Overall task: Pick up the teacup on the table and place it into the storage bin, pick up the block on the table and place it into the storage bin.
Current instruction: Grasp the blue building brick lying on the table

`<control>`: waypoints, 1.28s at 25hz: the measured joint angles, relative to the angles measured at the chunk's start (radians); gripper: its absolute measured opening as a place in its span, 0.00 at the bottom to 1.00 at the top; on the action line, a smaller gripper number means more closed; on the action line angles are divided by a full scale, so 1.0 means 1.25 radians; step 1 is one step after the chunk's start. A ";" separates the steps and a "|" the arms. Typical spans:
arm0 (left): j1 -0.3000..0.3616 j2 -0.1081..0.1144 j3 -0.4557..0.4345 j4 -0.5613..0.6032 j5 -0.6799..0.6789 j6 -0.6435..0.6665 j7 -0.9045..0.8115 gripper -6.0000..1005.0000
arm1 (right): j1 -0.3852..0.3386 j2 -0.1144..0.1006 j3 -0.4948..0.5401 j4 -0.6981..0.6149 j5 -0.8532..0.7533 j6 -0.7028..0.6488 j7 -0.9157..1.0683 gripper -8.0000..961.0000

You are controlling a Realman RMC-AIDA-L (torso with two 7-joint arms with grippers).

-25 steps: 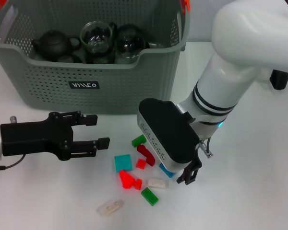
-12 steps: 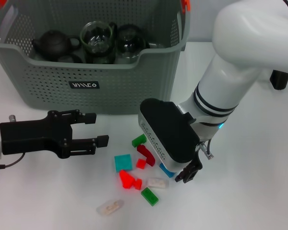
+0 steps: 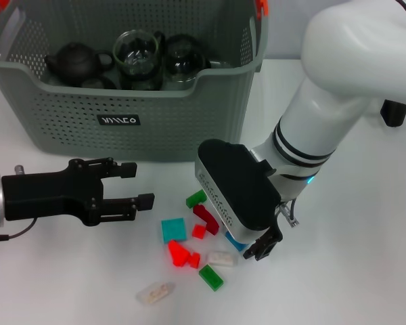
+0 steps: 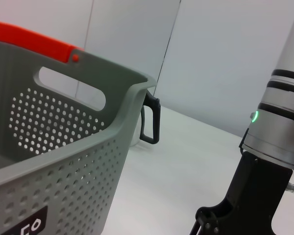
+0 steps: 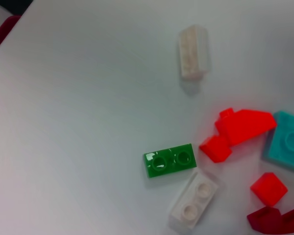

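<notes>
- Head view: grey-green perforated bin (image 3: 155, 128) at far left holds teapots and glass cups.
- Coloured blocks (image 3: 189, 237) lie scattered near it.
- Right gripper (image 3: 260, 247) over the blocks; fingers' state unclear.
- Left gripper (image 3: 132, 184) spread, empty.

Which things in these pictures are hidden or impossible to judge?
- Right gripper: the head view shows one dark finger; the arm's black housing hides the rest, so open or shut is unclear.
- Blue block: mostly under that housing.
- Dark red block: cut by the right wrist view's edge.
- Storage bin: its floor is hidden by its front wall.
</notes>
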State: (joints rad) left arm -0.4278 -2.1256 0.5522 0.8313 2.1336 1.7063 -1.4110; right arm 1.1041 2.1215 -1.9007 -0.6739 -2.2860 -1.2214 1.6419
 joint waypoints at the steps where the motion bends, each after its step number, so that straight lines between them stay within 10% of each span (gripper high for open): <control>1: 0.000 0.000 0.000 0.000 0.000 -0.001 0.000 0.76 | -0.001 0.000 0.000 0.000 0.000 0.002 -0.001 0.76; 23: 0.000 0.001 -0.001 -0.001 -0.001 -0.002 0.001 0.76 | 0.001 0.000 0.000 0.021 0.007 0.014 -0.004 0.76; 32: 0.000 0.002 -0.010 -0.001 -0.001 -0.002 0.001 0.76 | 0.000 -0.001 -0.001 0.021 0.008 0.011 -0.004 0.53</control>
State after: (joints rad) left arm -0.4277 -2.1228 0.5395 0.8299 2.1328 1.7042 -1.4097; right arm 1.1047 2.1201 -1.9014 -0.6473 -2.2763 -1.2072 1.6367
